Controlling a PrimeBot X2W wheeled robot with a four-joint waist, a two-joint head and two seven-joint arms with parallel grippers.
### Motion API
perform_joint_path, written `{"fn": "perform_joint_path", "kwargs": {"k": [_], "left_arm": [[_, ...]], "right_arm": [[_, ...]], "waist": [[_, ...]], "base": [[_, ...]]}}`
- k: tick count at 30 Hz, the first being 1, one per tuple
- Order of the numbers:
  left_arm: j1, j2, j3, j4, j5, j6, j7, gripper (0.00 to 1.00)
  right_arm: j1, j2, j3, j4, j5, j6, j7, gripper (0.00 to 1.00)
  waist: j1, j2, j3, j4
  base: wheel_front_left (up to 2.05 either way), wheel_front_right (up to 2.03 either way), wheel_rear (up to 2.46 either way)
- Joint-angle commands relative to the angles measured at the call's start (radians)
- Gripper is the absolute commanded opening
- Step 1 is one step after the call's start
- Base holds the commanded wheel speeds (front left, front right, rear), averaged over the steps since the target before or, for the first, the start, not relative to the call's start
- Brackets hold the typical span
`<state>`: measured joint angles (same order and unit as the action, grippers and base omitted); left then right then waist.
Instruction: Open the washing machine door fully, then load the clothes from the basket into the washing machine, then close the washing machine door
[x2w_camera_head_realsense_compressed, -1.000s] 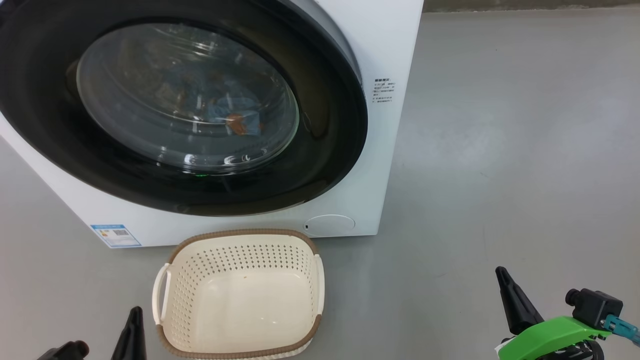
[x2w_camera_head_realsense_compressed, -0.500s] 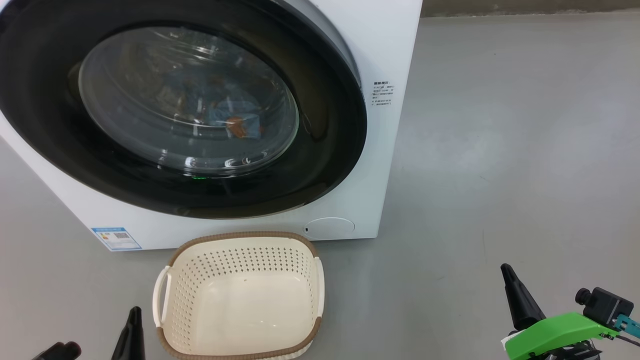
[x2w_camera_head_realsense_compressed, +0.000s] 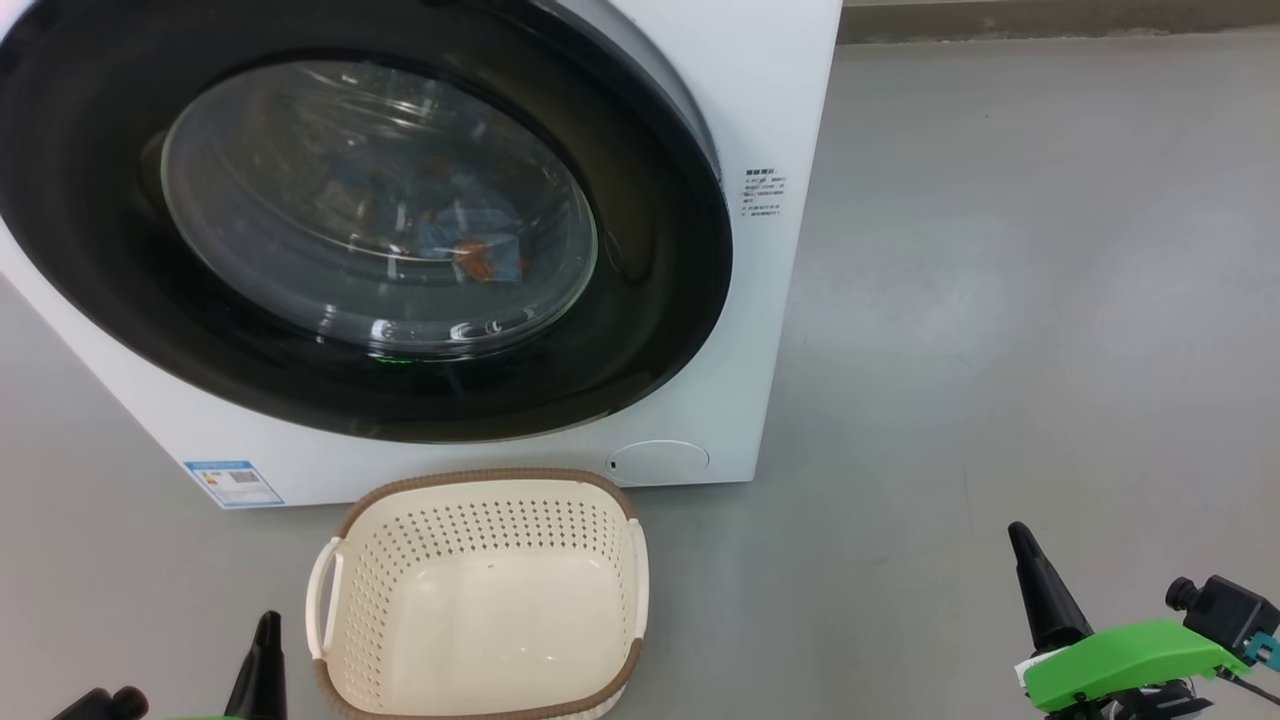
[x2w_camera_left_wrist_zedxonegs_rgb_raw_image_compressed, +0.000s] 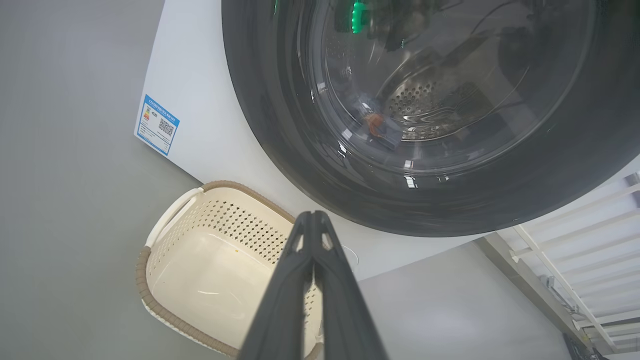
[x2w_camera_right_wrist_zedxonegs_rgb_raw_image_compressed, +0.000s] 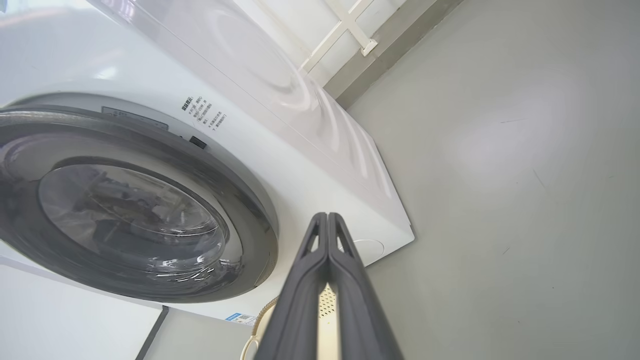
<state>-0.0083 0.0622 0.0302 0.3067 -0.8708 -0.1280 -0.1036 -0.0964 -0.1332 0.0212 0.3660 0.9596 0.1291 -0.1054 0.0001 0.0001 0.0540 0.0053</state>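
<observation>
Both my left gripper (x2w_camera_left_wrist_zedxonegs_rgb_raw_image_compressed: 314, 215) and right gripper (x2w_camera_right_wrist_zedxonegs_rgb_raw_image_compressed: 327, 216) are pinched together, empty. The clothes (x2w_camera_head_realsense_compressed: 470, 245) lie behind the closed washing machine door (x2w_camera_head_realsense_compressed: 650, 250), with the basket (x2w_camera_head_realsense_compressed: 480, 478) bare at its foot. I'd just confirm the latch caught.

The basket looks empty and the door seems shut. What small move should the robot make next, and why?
Probably a light press with the right pincer on the black rim of the washing machine door, to confirm the latch. The basket is empty, the clothes lie behind the glass, the door sits against the front, yet latching cannot be told. The left pincer, like the right, is shut.
</observation>
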Motion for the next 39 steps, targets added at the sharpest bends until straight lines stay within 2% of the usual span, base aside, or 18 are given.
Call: {"fn": "perform_joint_path", "kwargs": {"k": [1,39], "left_arm": [[-0.045,0.01,0.023,-0.029,-0.035,-0.002,0.011,0.0],[-0.074,-0.001,0.055,-0.046,-0.406,-0.002,0.12,0.0]], "right_arm": [[-0.014,-0.004,-0.001,-0.032,0.034,0.001,0.007,0.0],[-0.012,0.04,-0.069,-0.079,0.36,0.001,0.117,0.0]], "waist": [[-0.0001,-0.0001,-0.001,0.0],[-0.0001,-0.0001,-0.028,-0.003]], "base": [[0.0,0.0,0.0],[0.0,0.0,0.0]]}}
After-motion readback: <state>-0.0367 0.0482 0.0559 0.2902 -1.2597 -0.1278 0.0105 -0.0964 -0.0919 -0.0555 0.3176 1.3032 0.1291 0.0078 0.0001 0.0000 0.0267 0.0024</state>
